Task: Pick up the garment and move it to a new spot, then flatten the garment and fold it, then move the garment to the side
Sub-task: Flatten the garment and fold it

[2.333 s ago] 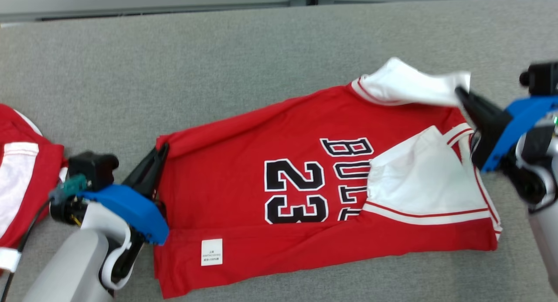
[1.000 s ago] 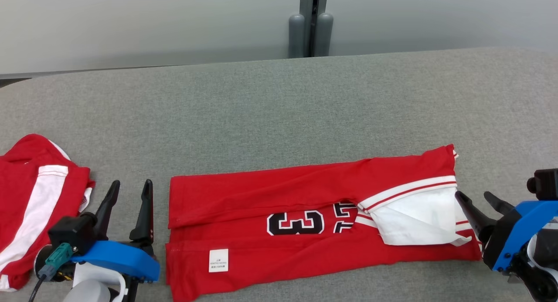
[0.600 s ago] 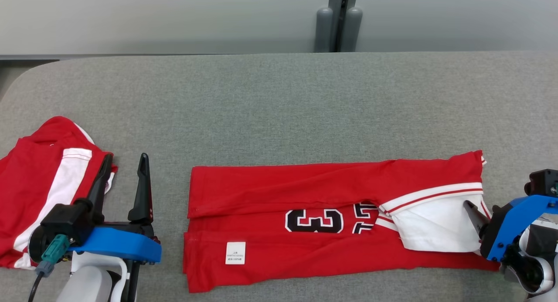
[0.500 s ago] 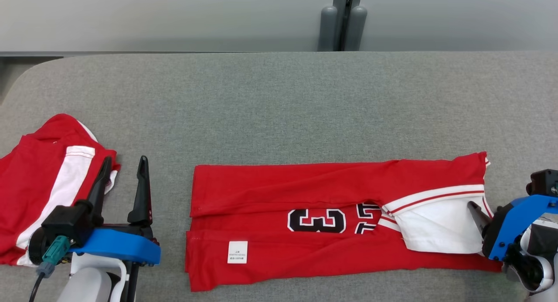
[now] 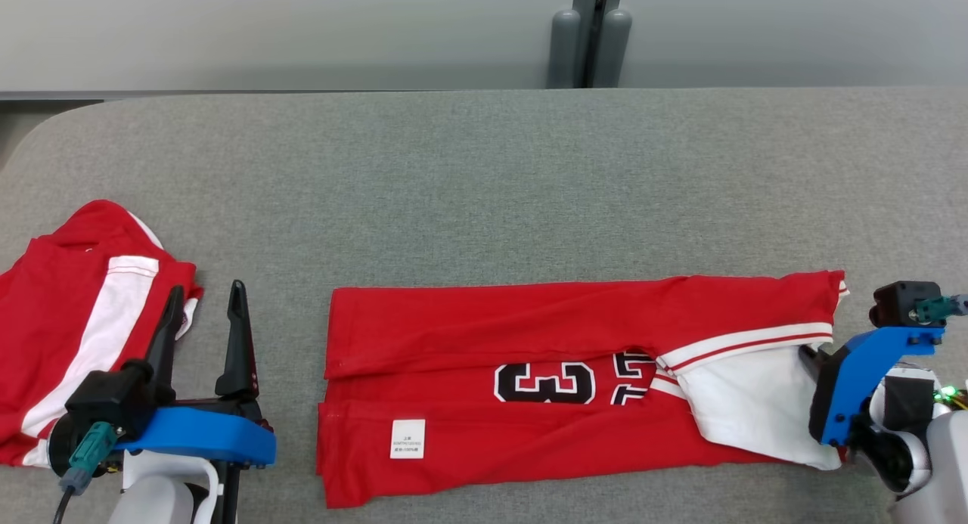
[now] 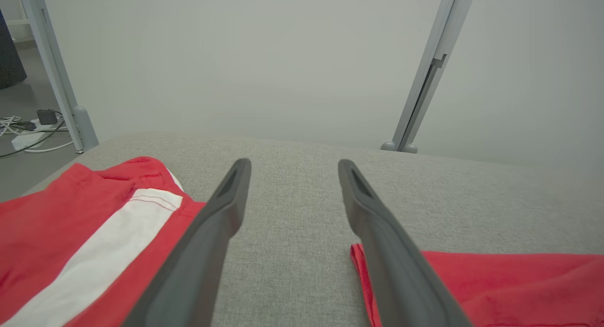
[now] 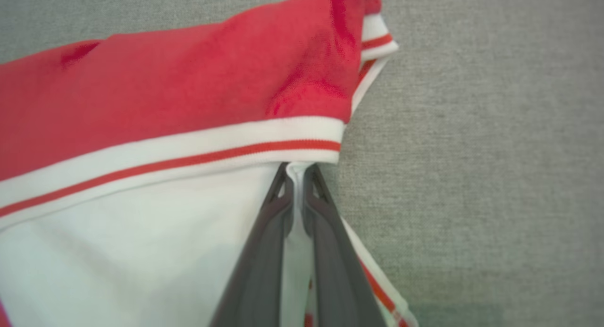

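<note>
Right gripper (image 7: 296, 171) is clamped on a thin fold of white fabric at the right-hand end of the red knit jersey (image 5: 529, 335), just under its white-and-red striped band; the right wrist view shows cloth pinched between the two dark fingers. Left gripper (image 5: 206, 287) is spread wide and holding nothing, poised over bare table just beside the jersey's left end without touching it. The jersey lies in a long lengthwise-folded strip on the near half of the grey fabric-covered table (image 5: 484, 176), between the two grippers, with a black number print and a small white care label (image 5: 407, 438) showing. I read this as the start of the crosswise fold. Risks as I judge them: the pinch looks to hold only the white sleeve panel (image 5: 749, 410), so a lift may peel that one layer and open the strip instead of carrying the whole end; the bite is slim and could slip under tension; with nothing pinning the left end, a pull from the right may drag or skew the whole strip; the left fingers sit close to the crumpled red-and-white garment (image 5: 68, 320) at the table's left edge and could snag it on a careless sweep. Containers: I see no bin or tray; the table alone bears the two garments, well apart
</note>
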Motion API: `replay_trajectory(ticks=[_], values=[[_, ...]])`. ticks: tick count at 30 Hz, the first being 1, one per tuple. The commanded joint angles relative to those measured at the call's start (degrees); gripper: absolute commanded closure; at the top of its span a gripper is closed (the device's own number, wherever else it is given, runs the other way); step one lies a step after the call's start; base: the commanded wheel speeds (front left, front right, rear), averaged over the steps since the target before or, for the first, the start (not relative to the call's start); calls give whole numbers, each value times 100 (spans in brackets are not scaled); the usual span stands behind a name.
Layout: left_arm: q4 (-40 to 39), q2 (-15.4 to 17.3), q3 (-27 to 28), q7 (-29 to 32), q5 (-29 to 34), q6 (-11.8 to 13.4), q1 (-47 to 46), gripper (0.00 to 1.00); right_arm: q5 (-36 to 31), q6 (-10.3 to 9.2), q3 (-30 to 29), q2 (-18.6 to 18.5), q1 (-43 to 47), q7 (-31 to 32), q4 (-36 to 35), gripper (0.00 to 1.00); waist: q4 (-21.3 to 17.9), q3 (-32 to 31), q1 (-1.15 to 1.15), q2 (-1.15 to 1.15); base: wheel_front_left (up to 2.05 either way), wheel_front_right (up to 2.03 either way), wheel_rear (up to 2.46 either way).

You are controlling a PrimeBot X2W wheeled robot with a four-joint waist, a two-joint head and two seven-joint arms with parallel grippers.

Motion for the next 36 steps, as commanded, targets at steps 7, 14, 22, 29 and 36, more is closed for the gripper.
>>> replay_trajectory(ticks=[7, 14, 22, 29, 36], values=[[-94, -41, 179, -25, 108, 5, 153, 0, 117, 2, -150, -707, 183, -26, -485, 100, -160, -90, 0, 0, 0, 0, 0], [-149, -118, 184, -25, 185, -26, 233, 0, -113, 2, -915, -1212, 599, 265, -1145, 100, -213, -162, 0, 0, 0, 0, 0], [-176, -149, 134, -25, 252, -32, 276, 0, -51, 3, -960, -844, 778, 633, -1765, 100, -172, -276, 0, 0, 0, 0, 0], [-131, -115, 71, 15, 273, 28, 343, 0, 103, 3, 365, -323, 645, 865, -2438, 100, -152, -436, 0, 0, 0, 0, 0], [-130, -193, -128, 170, 290, -23, 250, 0, 307, 3, 1938, 279, 97, 737, -1978, 100, -84, -447, 0, 0, 0, 0, 0]])
